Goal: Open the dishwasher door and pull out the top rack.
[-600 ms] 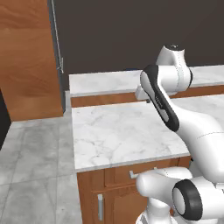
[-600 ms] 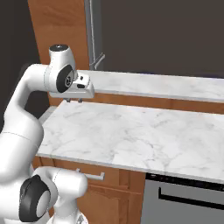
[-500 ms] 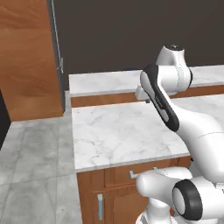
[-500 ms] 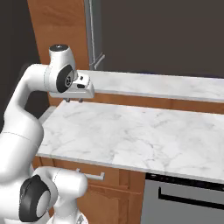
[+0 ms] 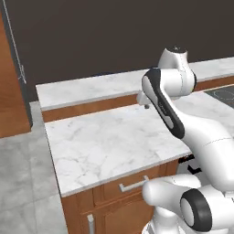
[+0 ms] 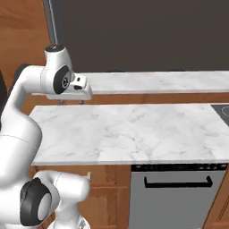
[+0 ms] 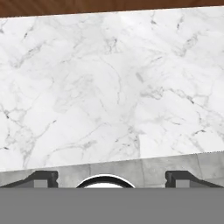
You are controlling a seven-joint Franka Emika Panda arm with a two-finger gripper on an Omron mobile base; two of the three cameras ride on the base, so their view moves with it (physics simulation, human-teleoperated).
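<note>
— From the left base view, what do you make of it?

— The arm is folded up high over the counter (image 5: 105,141), its gripper (image 5: 142,103) tucked at about one o'clock from the slab's middle, hanging above the marble and touching nothing. I'd guess it is held up like that simply to keep clear of the worktop while the base lines up. At three o'clock, right at the frame's edge, a dark hob (image 5: 222,93) sits in the counter. Below the marble I see a wooden drawer (image 5: 130,185) with a silver handle and, under it, a wooden cabinet door with its own.

— And from the right base view?

— There the reason for the job shows. The door (image 6: 176,199) sits under the counter at five o'clock, shut flush, its black handle (image 6: 178,182) running across near the top. The rack must be behind it, so I can't see it. The gripper (image 6: 70,102) hangs at ten o'clock, well apart from the handle and much higher, with its two fingertips pointing down at the marble and set apart.

— So nothing has begun?

— By my reckoning, no. The door is closed, so the first step is still ahead: the hand has to get down and over to that handle.

— The hand view?

— It looks straight down onto marble, with a strip of floor (image 7: 144,168) at six o'clock. The two dark fingers (image 7: 41,178) stand at seven and five o'clock, spread wide, with nothing between them. Spread like that suits reaching round a bar.
</note>
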